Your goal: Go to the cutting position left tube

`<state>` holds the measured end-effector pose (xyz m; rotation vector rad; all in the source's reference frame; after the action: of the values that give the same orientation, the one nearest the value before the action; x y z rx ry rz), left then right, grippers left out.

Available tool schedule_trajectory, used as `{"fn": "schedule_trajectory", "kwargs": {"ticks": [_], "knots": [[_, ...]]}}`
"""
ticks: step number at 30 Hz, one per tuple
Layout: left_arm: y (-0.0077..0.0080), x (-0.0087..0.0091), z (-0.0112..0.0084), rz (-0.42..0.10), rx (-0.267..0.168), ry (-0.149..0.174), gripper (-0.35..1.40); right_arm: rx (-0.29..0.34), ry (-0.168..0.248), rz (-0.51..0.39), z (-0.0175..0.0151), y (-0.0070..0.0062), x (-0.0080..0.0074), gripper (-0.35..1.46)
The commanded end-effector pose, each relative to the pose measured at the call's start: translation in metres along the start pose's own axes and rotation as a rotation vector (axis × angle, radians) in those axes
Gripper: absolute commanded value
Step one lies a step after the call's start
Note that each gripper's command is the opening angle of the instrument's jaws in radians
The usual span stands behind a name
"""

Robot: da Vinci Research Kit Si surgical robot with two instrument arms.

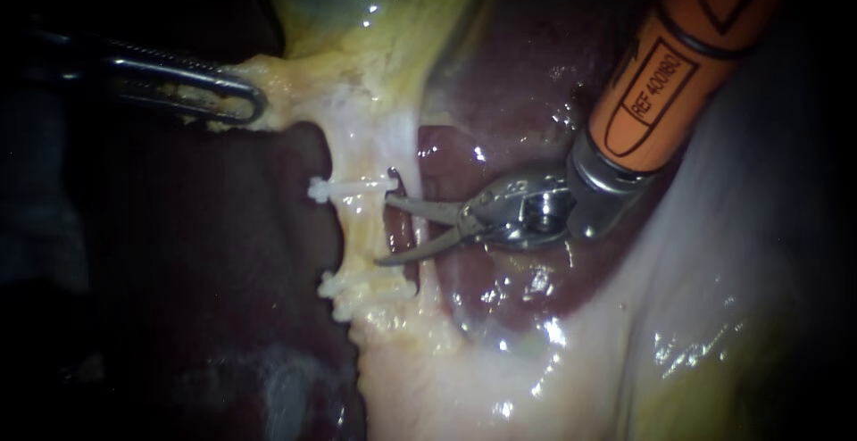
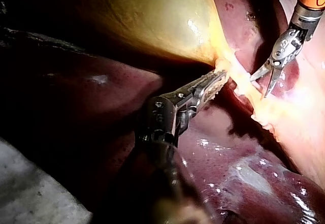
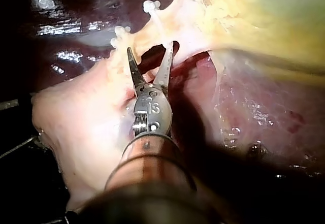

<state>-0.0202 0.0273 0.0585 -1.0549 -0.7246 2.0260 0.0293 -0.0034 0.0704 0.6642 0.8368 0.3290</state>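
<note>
R instrument (image 1: 386,218): blades apart, tips just beside left tube (image 1: 361,227).
Tube runs up-down betw. upper clip (image 1: 344,188) & lower clip (image 1: 332,286); blades lie crosswise, on its right. L instrument (image 1: 250,102), clamped on gallbladder (image 1: 357,12), is farther.

We see a framed printed label (image 1: 658,93) on the orange shaft of our right instrument (image 1: 385,227), and stamped characters (image 3: 155,107) behind its jaws.
</note>
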Motion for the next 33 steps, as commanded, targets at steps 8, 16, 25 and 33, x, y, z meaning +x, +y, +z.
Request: {"fn": "schedule_trajectory", "kwargs": {"ticks": [8,16,25,33], "knots": [[0.0000,0.0000,0.0000,0.000,0.000,0.000,-0.35,0.039,0.028,0.028,0.0007,0.0010,0.0004,1.45],[0.0000,0.0000,0.0000,0.000,0.000,0.000,-0.35,0.096,0.065,0.053,0.0030,0.0013,0.0023,1.45],[0.0000,0.0000,0.0000,0.000,0.001,0.000,-0.35,0.106,0.082,0.061,0.0059,0.0015,0.0034,1.45],[0.0000,0.0000,0.0001,0.000,0.001,0.000,-0.35,0.161,0.130,0.078,0.0067,0.0007,0.0041,1.45]]}}
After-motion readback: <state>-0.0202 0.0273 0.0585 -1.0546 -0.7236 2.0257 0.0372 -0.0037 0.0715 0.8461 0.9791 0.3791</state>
